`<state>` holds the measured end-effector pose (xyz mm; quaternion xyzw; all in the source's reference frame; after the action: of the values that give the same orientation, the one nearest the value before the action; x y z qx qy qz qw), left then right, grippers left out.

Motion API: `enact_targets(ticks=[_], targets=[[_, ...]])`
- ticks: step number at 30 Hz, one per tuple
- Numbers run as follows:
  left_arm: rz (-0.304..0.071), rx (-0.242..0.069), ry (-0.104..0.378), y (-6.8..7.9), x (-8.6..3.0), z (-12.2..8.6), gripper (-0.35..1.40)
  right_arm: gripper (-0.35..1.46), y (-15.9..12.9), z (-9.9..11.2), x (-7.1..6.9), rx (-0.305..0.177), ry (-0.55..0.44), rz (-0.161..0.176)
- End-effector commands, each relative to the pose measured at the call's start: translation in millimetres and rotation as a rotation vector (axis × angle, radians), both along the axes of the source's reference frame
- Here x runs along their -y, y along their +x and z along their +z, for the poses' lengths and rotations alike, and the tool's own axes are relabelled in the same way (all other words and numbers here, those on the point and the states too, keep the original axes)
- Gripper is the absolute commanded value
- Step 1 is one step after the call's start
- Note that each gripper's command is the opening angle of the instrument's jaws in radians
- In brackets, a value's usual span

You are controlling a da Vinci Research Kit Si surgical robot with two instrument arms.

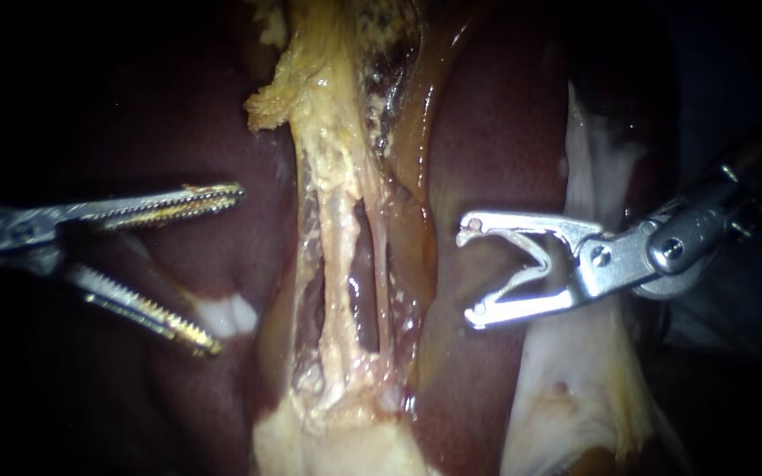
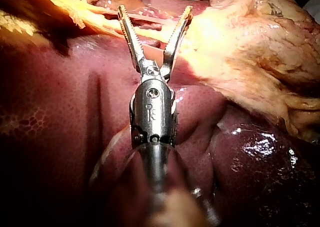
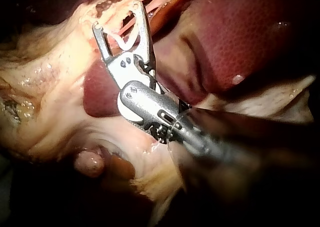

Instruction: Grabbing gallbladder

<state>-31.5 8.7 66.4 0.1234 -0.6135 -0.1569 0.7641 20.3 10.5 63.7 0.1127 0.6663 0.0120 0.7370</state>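
A yellowish band of tissue runs down the middle of the endoscope view, and two thin tubes [image 1: 339, 256] are stretched along it. It widens at the bottom into the pale yellow tissue [image 1: 337, 441], also seen ahead of and beside my left instrument. My left instrument [image 1: 227, 269] has long toothed jaws, wide open, over dark liver left of the band and holding nothing. My right instrument [image 1: 467, 275] is open too, its tips just right of the band. From the wrists, the left instrument [image 2: 155, 12] and right instrument [image 3: 117, 18] both frame the tubes without gripping.
Dark red liver [image 1: 487, 141] lies on both sides of the band. A sheet of whitish tissue [image 1: 575, 379] hangs under and behind my right instrument. A small white patch [image 1: 227, 313] sits by my left instrument's lower jaw.
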Motion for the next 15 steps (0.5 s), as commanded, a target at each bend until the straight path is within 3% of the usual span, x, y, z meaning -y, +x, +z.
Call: enact_targets(ticks=[1, 4, 8, 15], targets=[[0.000, 0.000, 0.000, 0.0, 0.0, -0.1, 0.86, 0.57, 0.0, 0.0, 0.0, 0.000, 0.000, 0.000], [-0.027, -0.019, -0.001, 0.0, -0.7, -0.6, 0.84, 0.57, 0.1, -0.1, 0.1, 0.000, 0.000, 0.000], [-0.105, -0.026, 0.001, -0.1, -2.7, -1.7, 0.76, 0.57, 0.4, -0.1, 0.0, 0.001, 0.000, 0.001], [-0.236, -0.036, 0.085, -0.4, -6.5, -1.3, 0.64, 0.57, 0.5, -0.1, 0.1, 0.000, -0.001, 0.001]])
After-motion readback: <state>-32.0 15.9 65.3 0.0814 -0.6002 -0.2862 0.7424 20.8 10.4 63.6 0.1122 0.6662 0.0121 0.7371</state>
